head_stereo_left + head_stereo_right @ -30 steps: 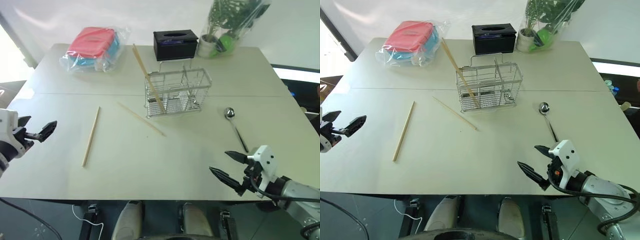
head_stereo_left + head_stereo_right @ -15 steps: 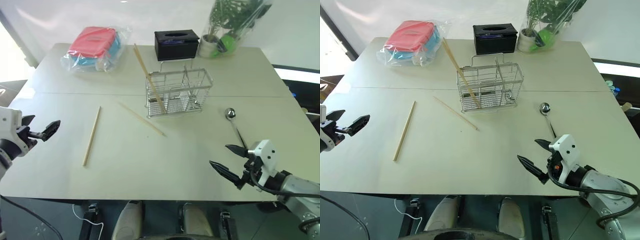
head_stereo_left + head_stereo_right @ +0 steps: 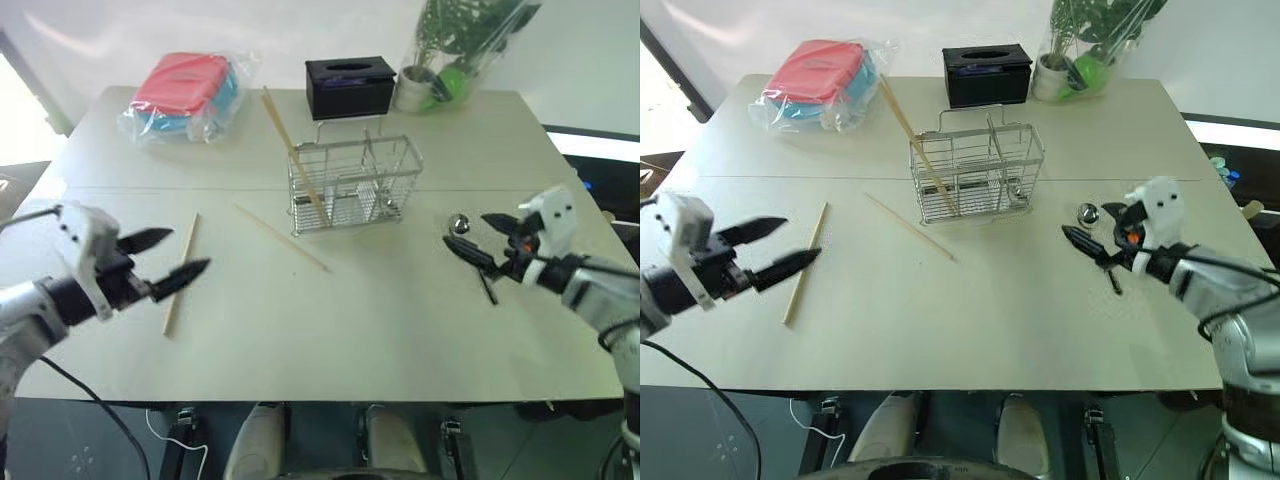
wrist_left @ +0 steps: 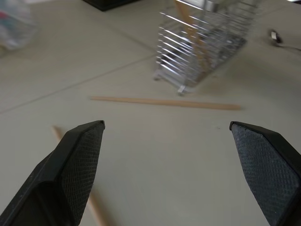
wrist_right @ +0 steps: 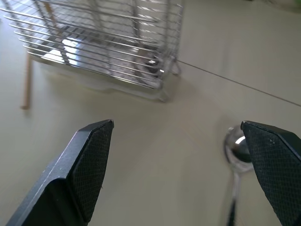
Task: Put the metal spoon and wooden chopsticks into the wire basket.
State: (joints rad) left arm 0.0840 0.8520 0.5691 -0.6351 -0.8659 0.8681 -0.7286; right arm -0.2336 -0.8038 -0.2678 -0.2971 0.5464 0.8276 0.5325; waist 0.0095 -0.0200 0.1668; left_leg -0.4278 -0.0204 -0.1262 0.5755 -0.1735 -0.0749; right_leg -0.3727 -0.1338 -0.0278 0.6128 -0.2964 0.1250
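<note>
two grippers stand wide apart and empty — this reads as the approach step, nothing yet grasped. the left gripper (image 3: 165,255) hovers at lower left of the frame over one loose stick of the wooden chopsticks (image 3: 182,271); a second stick (image 3: 282,238) lies just left of centre, and a third (image 3: 293,155) leans inside the wire basket (image 3: 355,182), upper centre. the right gripper (image 3: 482,236) hangs at centre right beside the metal spoon (image 3: 460,226), which lies flat on the table (image 3: 350,320). next move, as judged: lower each open gripper around its item and close. hard to make out — the spoon's dark handle runs behind the right fingers, and the basket's far compartments are unclear.
</note>
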